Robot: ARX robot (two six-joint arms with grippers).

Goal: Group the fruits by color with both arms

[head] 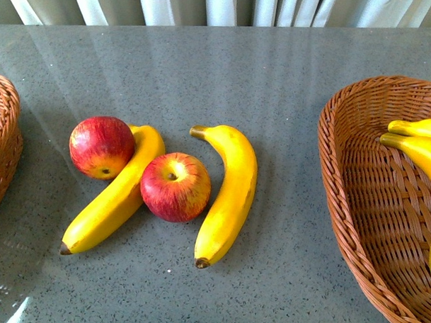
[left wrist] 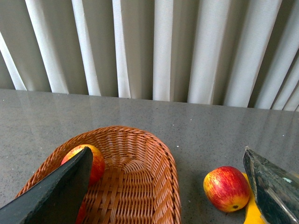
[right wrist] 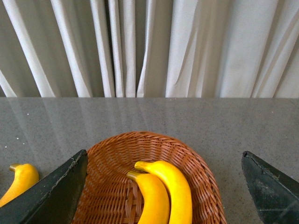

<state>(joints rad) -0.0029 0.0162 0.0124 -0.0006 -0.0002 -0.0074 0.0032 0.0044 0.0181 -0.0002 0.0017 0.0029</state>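
Note:
On the grey table in the front view lie two red apples [head: 102,146] [head: 175,186] and two bananas [head: 115,197] [head: 227,193], bunched together at the middle left. Two more bananas [head: 424,161] rest in the wicker basket [head: 343,178] on the right. Neither arm shows in the front view. My left gripper [left wrist: 168,186] is open above the left basket [left wrist: 159,154], which holds an apple [left wrist: 96,161]; another apple [left wrist: 226,188] lies on the table beside it. My right gripper [right wrist: 163,186] hangs open over the right basket [right wrist: 201,168] and its two bananas [right wrist: 163,191].
The left wicker basket [head: 3,133] sits at the table's left edge in the front view. White curtains [head: 210,7] hang behind the table's far edge. A banana tip [right wrist: 21,179] shows on the table beside the right basket.

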